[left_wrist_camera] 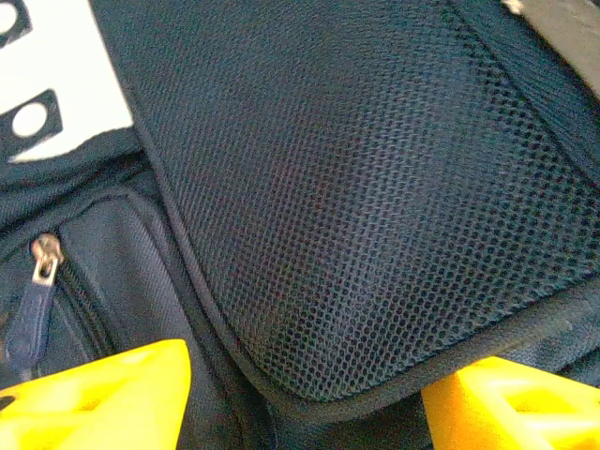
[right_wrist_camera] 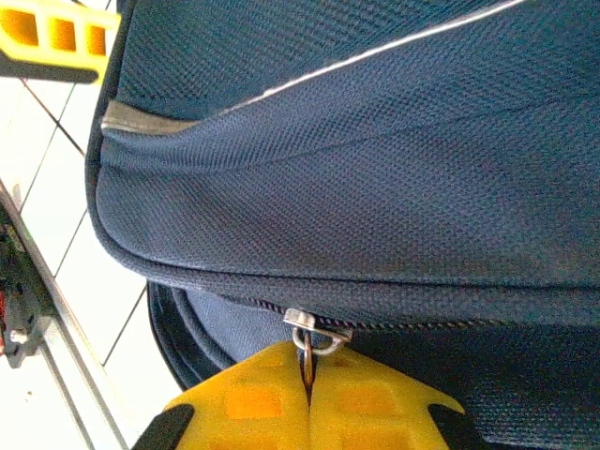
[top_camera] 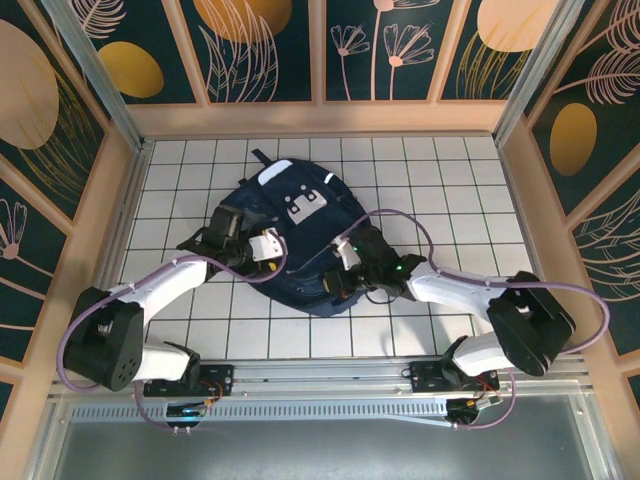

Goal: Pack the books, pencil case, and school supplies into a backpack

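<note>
A: Right jaws are clamped on the zip pull (right_wrist_camera: 317, 336). Left jaws sit apart over the backpack (top_camera: 305, 260), above its mesh (left_wrist_camera: 356, 216).
B: Then drag steadily along the zip line, with the left jaws pinning the fabric beside it.

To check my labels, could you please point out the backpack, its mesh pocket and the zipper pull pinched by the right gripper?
backpack (top_camera: 303, 242), top external view, navy fabric near its middle.
mesh pocket (left_wrist_camera: 356, 206), left wrist view, middle of the mesh.
zipper pull (right_wrist_camera: 309, 336), right wrist view, its metal ring.
</note>
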You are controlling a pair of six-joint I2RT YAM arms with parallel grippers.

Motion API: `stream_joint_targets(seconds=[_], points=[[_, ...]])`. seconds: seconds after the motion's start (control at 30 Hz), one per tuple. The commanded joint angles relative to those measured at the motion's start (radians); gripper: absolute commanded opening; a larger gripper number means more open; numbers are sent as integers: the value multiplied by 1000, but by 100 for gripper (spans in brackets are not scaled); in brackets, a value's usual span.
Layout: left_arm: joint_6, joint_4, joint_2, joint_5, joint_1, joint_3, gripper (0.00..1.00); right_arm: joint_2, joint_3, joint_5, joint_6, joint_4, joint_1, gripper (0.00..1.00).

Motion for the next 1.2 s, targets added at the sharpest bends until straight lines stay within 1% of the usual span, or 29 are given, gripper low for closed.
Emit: stream_joint_targets(seconds=[0.0, 0.07, 0.13, 0.2, 0.3, 0.43, 0.53, 0.6, 0.67, 0.73, 0.77, 0.87, 0.93, 1.0, 1.1, 1.17], points=[[42, 21, -3, -21, 27, 27, 65, 61, 68, -37, 70, 103, 48, 0], [13, 67, -9, -50, 55, 8, 64, 95, 102, -34, 65, 98, 73, 0], [-46, 118, -8, -44, 104, 10, 63, 115, 122, -34, 60, 92, 91, 0], [-107, 162, 8, -47, 143, 30, 65, 132, 129, -47, 62, 98, 107, 0], [-132, 139, 61, -49, 154, 99, 67, 161, 134, -66, 83, 132, 132, 0], [-192, 162, 114, 25, 154, 143, 71, 223, 179, -72, 91, 156, 165, 0], [-210, 130, 117, 120, 154, 158, 75, 263, 210, -64, 91, 163, 171, 0], [-219, 120, 69, 201, 154, 133, 75, 281, 221, -60, 93, 173, 170, 0], [-195, 97, -10, 271, 154, 85, 75, 293, 229, -63, 94, 175, 170, 0], [-116, 37, -107, 329, 154, 24, 75, 295, 231, -67, 98, 177, 169, 0], [-87, 19, -162, 335, 152, -16, 74, 293, 230, -68, 97, 177, 168, 0], [-66, 25, -303, 307, 146, -126, 75, 280, 222, -65, 97, 172, 160, 0], [-56, 14, -344, 294, 131, -160, 75, 271, 214, -66, 95, 169, 156, 0], [-43, -19, -334, 259, 87, -154, 74, 263, 208, -68, 93, 159, 153, 0], [-15, -77, -261, 144, 0, -120, 75, 249, 202, -62, 85, 142, 147, 0], [-4, -88, -211, 111, -27, -103, 75, 239, 197, -56, 85, 140, 144, 0]])
